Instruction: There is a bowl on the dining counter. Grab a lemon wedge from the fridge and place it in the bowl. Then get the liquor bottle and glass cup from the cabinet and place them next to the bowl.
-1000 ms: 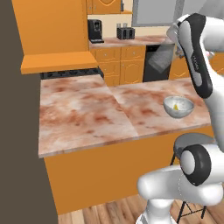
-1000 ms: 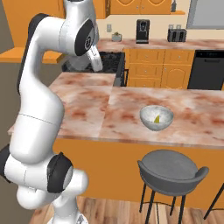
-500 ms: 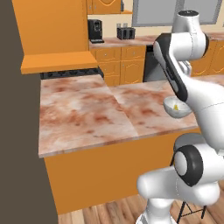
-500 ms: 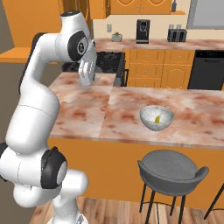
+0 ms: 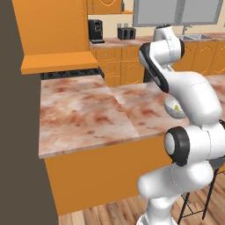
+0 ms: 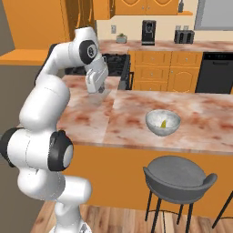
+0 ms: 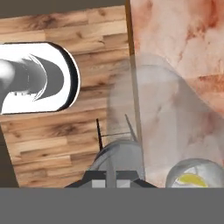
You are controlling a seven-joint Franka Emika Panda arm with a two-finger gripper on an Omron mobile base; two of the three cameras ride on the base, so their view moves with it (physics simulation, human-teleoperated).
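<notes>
A long dining counter (image 6: pixel 136 119) with a pink-and-rust marbled stone top on orange panels runs across the middle of the right base view. A small white bowl (image 6: pixel 163 123) rests on it right of centre, a yellow lemon wedge (image 6: pixel 163 123) inside. In the left base view, the same bowl (image 5: pixel 173 108) sits at the counter's (image 5: pixel 83 114) right end.

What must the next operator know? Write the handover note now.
Gripper: shut on the glass cup, held above the dining counter, off to the side of the bowl.
Bowl: on the dining counter, in front of the stool.
Done: the lemon wedge lies in the bowl; the glass cup is out of the cabinet.
Left: set the glass cup next to the bowl, then fetch the liquor bottle and place it there too.
</notes>
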